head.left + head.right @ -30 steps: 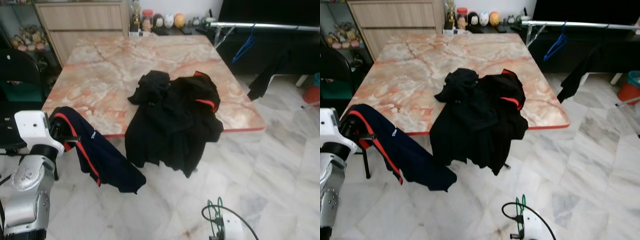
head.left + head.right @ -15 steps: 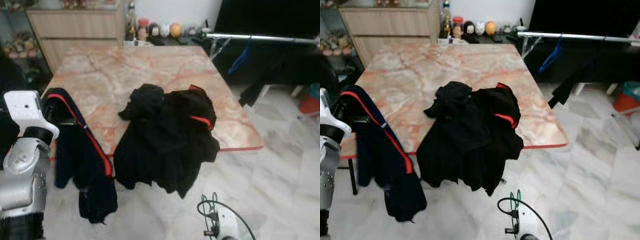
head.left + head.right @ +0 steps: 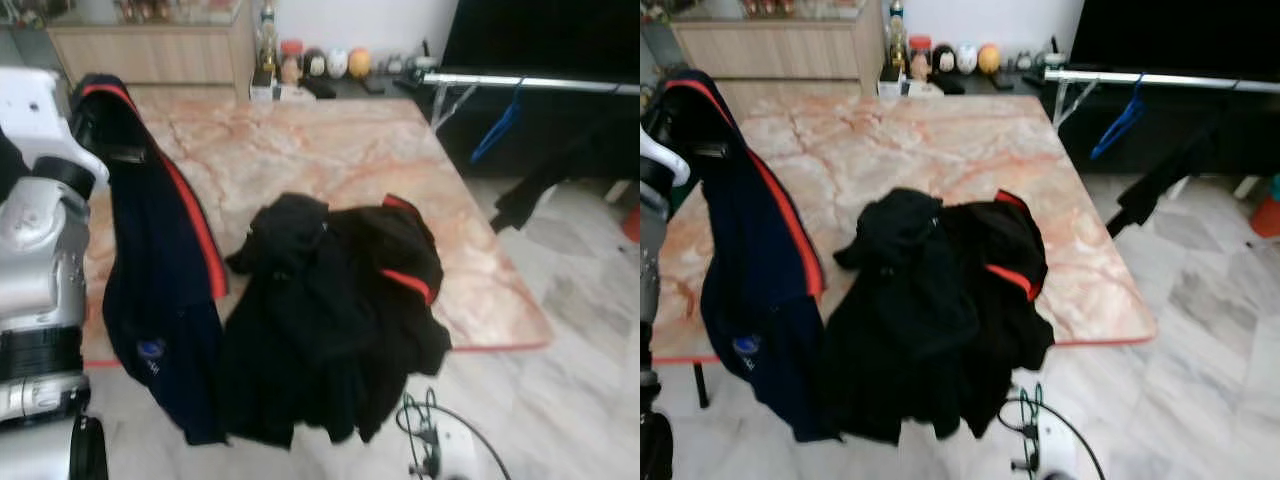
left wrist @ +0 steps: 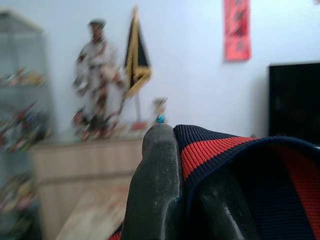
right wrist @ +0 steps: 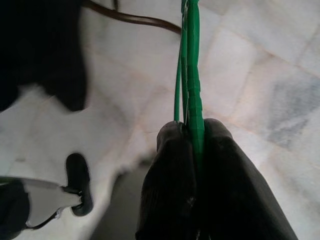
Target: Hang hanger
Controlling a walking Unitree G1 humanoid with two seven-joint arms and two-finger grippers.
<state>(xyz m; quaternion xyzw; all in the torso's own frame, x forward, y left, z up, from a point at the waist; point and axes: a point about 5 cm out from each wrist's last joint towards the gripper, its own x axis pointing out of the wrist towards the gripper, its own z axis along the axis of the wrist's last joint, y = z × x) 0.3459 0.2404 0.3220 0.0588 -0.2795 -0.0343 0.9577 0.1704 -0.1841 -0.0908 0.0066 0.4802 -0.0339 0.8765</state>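
Left gripper clamped on the navy red-trimmed garment, hoisted to drape free beneath the fingers, right gripper pinching the green hanger low, presumably readied for threading in.

A table stands ahead with a heap of clothes draped over its near edge. Left of the heap a jacket hangs from the raised left gripper, and below the heap, near the floor, the right gripper pinches a hanger. A rail runs behind the table's far right corner, and a cabinet stands behind its far left.
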